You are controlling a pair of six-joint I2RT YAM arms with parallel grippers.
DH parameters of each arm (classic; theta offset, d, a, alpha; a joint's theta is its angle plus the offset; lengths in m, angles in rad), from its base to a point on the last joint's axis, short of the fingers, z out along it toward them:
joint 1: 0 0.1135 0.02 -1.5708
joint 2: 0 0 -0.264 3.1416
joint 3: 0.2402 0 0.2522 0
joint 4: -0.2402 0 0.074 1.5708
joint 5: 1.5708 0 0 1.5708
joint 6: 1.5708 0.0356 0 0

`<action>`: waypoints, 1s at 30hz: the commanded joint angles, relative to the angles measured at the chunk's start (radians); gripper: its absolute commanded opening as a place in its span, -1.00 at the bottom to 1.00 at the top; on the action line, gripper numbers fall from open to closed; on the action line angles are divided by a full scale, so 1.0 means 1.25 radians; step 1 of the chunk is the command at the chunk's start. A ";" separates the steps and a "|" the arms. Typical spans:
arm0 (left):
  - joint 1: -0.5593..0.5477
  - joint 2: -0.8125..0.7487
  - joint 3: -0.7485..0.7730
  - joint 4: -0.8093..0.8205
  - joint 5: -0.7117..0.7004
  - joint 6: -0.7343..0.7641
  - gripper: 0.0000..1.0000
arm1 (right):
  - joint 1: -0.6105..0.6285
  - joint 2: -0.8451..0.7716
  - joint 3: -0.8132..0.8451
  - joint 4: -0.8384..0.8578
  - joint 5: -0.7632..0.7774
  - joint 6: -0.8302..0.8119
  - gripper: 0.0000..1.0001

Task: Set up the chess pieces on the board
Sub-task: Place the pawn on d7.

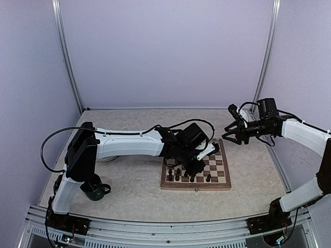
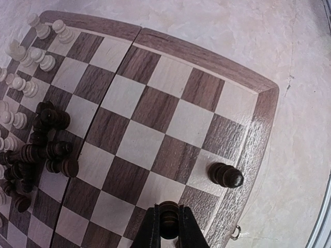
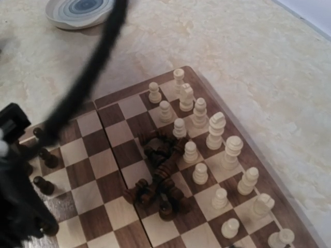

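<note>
The board (image 1: 196, 188) lies right of centre. My left gripper (image 1: 194, 168) hovers low over its near side, shut on a dark piece (image 2: 169, 219) above the squares by the board's rim (image 2: 207, 62). One dark pawn (image 2: 225, 175) stands on a square near the corner. A heap of toppled dark pieces (image 2: 46, 150) lies mid-board and also shows in the right wrist view (image 3: 163, 181). Cream pieces (image 3: 207, 139) stand in two rows along one side. My right gripper (image 1: 229, 135) hangs open and empty above the board's far right corner; its fingers are out of its own view.
A dark green mug (image 1: 94, 190) stands at the near left by the left arm's base. A round grey swirl plate (image 3: 77, 10) lies left of the board. The left arm and its black cable (image 3: 88, 77) cross over the board's left part.
</note>
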 commanded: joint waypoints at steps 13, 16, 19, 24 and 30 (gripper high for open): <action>0.006 0.040 0.049 -0.081 -0.022 0.008 -0.93 | -0.004 -0.004 -0.006 -0.019 -0.024 -0.019 0.01; 0.009 0.045 0.051 -0.084 -0.023 0.009 -0.92 | -0.004 -0.004 -0.006 -0.019 -0.024 -0.019 0.01; 0.011 0.047 0.051 -0.086 -0.023 0.009 -0.91 | -0.004 -0.002 -0.006 -0.020 -0.025 -0.019 0.02; 0.012 0.048 0.055 -0.076 -0.017 0.012 -0.90 | -0.004 0.002 -0.004 -0.022 -0.026 -0.019 0.02; 0.012 0.066 0.087 -0.073 -0.008 0.017 -0.89 | -0.004 0.004 -0.004 -0.023 -0.027 -0.019 0.02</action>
